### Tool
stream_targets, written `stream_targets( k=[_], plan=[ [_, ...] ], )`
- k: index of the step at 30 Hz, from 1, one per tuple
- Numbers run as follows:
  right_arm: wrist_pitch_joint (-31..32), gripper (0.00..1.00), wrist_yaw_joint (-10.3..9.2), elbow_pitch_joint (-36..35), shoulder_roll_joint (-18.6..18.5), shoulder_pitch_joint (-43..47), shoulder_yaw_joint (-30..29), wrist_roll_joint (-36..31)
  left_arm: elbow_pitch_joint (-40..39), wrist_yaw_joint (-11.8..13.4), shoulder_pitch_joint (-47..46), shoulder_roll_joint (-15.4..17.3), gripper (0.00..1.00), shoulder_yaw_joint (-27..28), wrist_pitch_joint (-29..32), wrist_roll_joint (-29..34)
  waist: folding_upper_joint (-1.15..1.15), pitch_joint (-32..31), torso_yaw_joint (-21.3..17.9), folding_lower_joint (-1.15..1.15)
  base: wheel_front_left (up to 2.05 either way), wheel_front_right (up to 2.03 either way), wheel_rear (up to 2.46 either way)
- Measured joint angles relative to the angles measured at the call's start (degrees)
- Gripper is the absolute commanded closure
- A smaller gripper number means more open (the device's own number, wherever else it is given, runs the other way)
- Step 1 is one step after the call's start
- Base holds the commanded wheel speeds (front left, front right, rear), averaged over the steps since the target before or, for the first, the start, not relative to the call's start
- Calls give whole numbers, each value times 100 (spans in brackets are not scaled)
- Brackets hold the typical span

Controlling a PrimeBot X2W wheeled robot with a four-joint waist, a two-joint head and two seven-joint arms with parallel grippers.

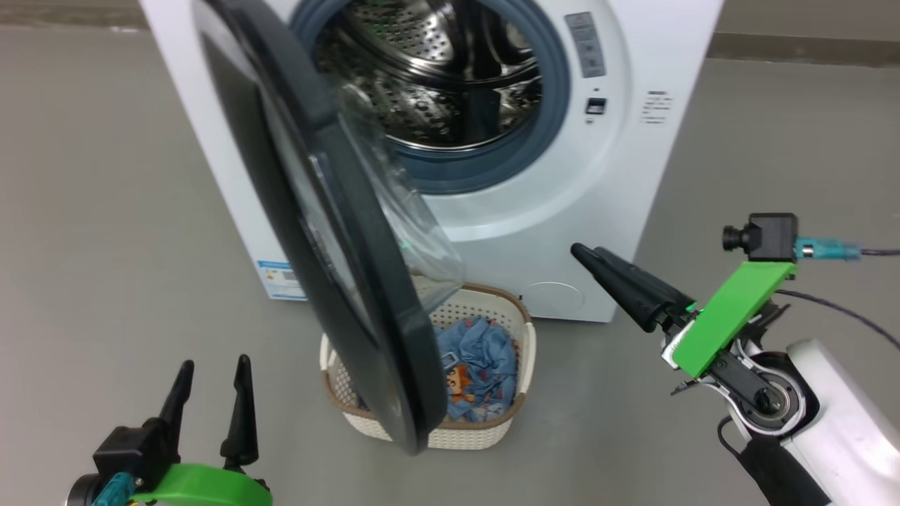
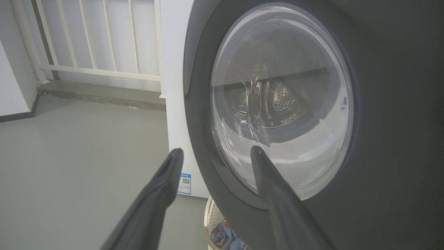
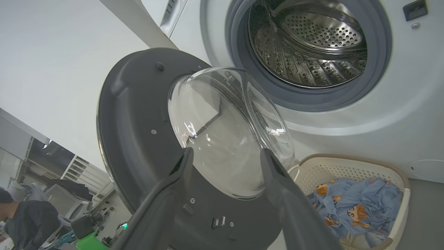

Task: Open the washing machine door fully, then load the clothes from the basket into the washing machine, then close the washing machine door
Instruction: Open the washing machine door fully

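Note:
The white washing machine (image 1: 562, 211) stands ahead with its steel drum (image 3: 312, 45) exposed. The washing machine door (image 1: 365, 295) is swung about halfway out, edge-on in the head view, with its glass bowl (image 3: 222, 132) facing the drum. Below it on the floor is the basket (image 1: 492, 302), holding the blue printed clothes (image 1: 478, 358). My left gripper (image 1: 214, 363) is open at the lower left, pointing at the door's outer face (image 2: 201, 104). My right gripper (image 1: 587, 251) is open to the right of the door, apart from it, holding nothing. Its fingers (image 3: 277, 187) point at the door's inner side.
Grey floor (image 1: 105, 211) surrounds the machine. A white railing (image 2: 104, 41) stands behind it on the left. The door overhangs the basket's left half. A person (image 3: 24, 218) and some equipment show far off in the right wrist view.

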Motion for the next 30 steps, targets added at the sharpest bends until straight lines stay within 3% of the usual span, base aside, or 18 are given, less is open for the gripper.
stream_targets(
  k=[8, 16, 24, 30],
  plan=[
    [-1426, 0, 0, -199, -180, 371, 169, -951, -127, 44, 34, -12, 0, 100, -1, -3, 0, -5, -389, 0, 0, 0, 0],
    [-2876, 0, 1, 14, -278, 745, 9, -2318, -194, 43, 164, -15, 0, 155, -1, -32, 0, -11, -574, 0, 0, 0, 0],
    [-3216, 0, 1, 276, -175, 1237, -622, -3556, -264, 43, 243, -22, 0, 174, -1, -32, 0, -49, -653, 0, 0, 0, 0],
    [-3220, 0, 1, 157, 229, 1653, -1174, -4463, -298, 43, 264, -31, 0, 182, -1, -31, 0, -57, -696, 0, 0, 0, 0]
  ],
)
